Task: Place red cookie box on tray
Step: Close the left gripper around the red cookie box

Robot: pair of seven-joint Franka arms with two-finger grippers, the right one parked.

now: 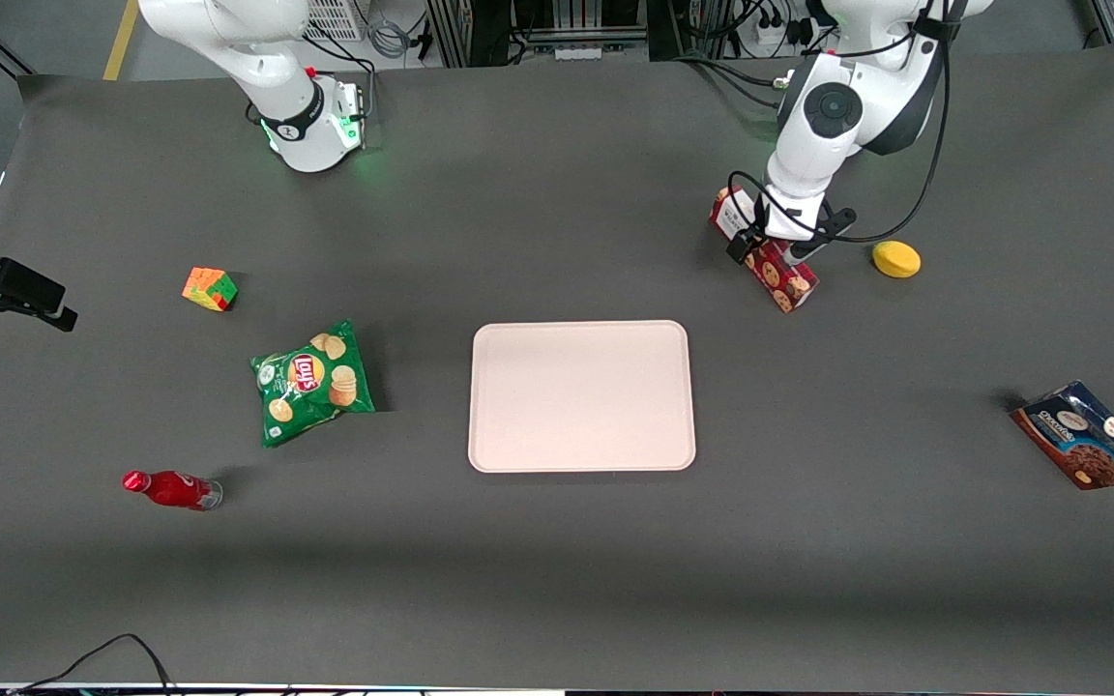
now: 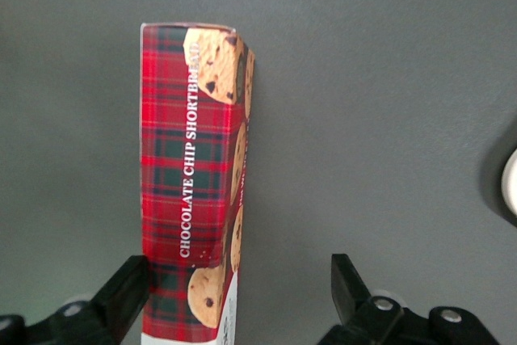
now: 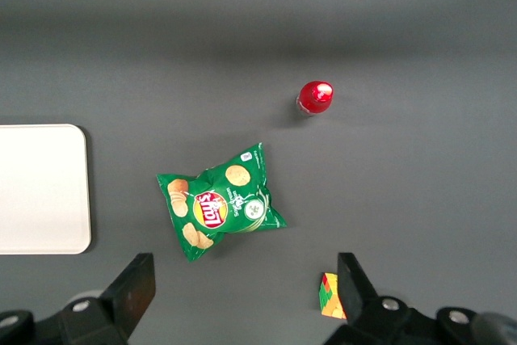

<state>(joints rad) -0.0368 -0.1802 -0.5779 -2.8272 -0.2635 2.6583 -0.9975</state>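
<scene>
Tabletop: red cookie box (image 2: pixel 194 175) between hand (image 2: pixel 240 292) fingers.

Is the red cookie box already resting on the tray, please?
No, the red cookie box lies on the table beneath the open gripper, apart from the tray.

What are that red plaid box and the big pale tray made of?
The red cookie box looks like thin printed cardboard: crisp folded edges, a slightly glossy plaid print. The tray seems moulded plastic, judging by its smooth matte pinkish-white surface, rounded corners and low rim, though I can't be sure. The tool is open around the box's end, farther from the front camera than the tray.
</scene>
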